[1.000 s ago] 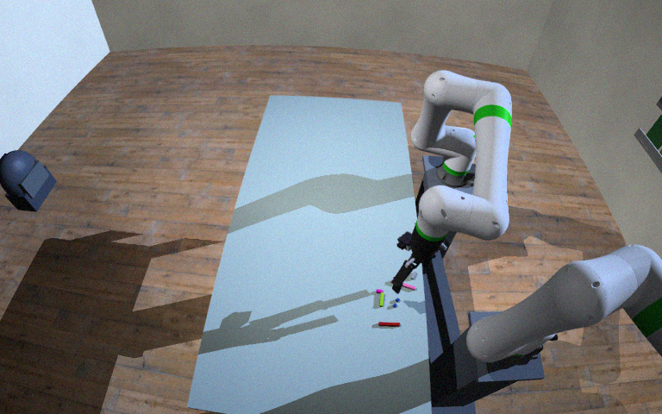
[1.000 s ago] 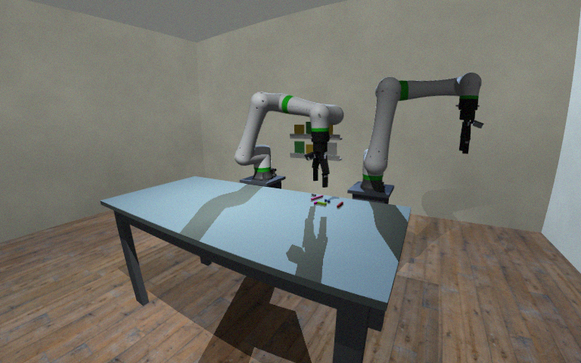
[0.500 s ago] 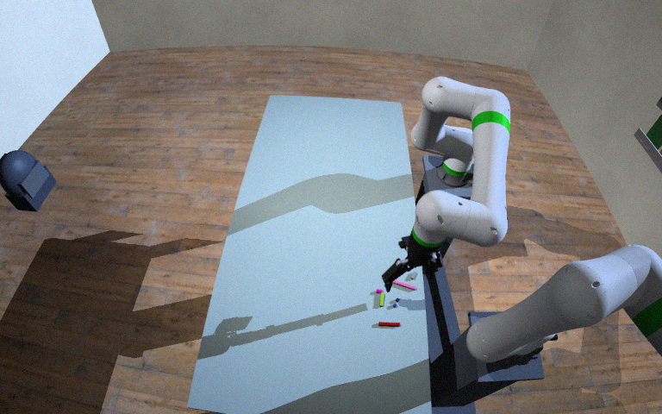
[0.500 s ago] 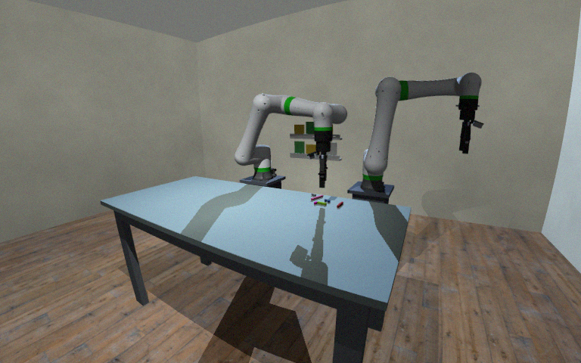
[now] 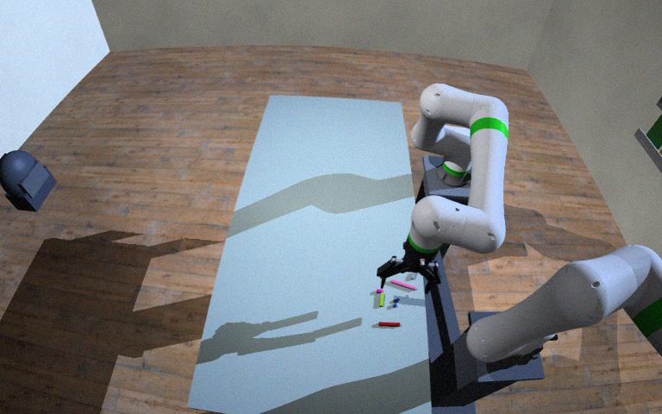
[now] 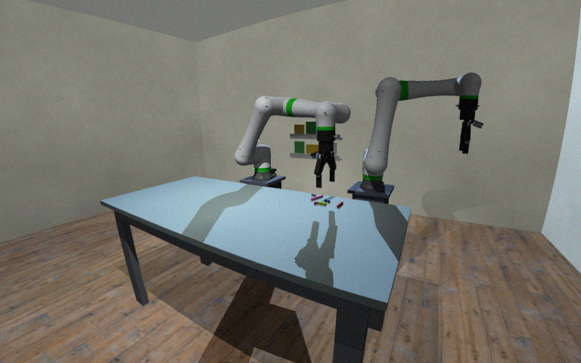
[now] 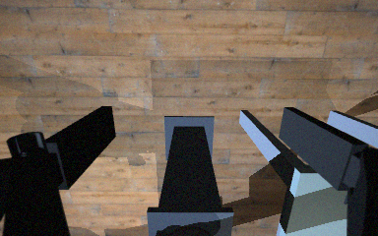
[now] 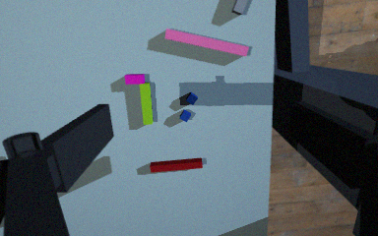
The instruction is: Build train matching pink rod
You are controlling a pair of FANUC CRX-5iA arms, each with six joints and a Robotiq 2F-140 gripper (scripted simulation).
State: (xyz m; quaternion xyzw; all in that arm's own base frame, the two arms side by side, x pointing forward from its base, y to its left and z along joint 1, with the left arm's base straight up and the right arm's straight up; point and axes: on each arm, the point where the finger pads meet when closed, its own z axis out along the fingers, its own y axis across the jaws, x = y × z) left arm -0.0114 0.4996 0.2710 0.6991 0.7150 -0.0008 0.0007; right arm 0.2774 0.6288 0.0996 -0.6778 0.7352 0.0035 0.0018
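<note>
The right gripper [image 5: 406, 286] [image 6: 325, 181] [image 8: 201, 119] hangs wide open and empty over the tabletop [image 5: 312, 146] [image 6: 256, 227] [image 8: 74, 39]; the left gripper [image 6: 464, 151] [image 7: 197, 122], also open, is well apart. The long pink rod [image 5: 403, 285] [image 6: 317, 197] [image 8: 207, 42] lies there as the measure. The lime rod [image 5: 381, 299] [image 6: 321, 203] [image 8: 146, 104], the short grey rod [image 5: 413, 276] [image 6: 313, 195] [image 8: 240, 6] and one small blue rod [image 8: 185, 115] would match it, but lie apart. The magenta rod [image 5: 379, 291] [image 6: 315, 203] [image 8: 134, 79], crosswise at the lime's end, probably needs separating.

Right pincer [image 5: 406, 286] [image 6: 324, 182] [image 8: 194, 115]: rotated about its upright axis since the earlier frames. At 0.5 s prior, fingers overlapped in the exterior view; now seen apart. Position also shifted slightly right and up in that view, its arm [image 5: 488, 171] [image 6: 302, 107] following. Shadow [image 5: 229, 336] [image 6: 317, 256] on surface [image 5: 302, 263] [image 6: 256, 231]: single strip at 0.5 s prior, now two prongs.
</note>
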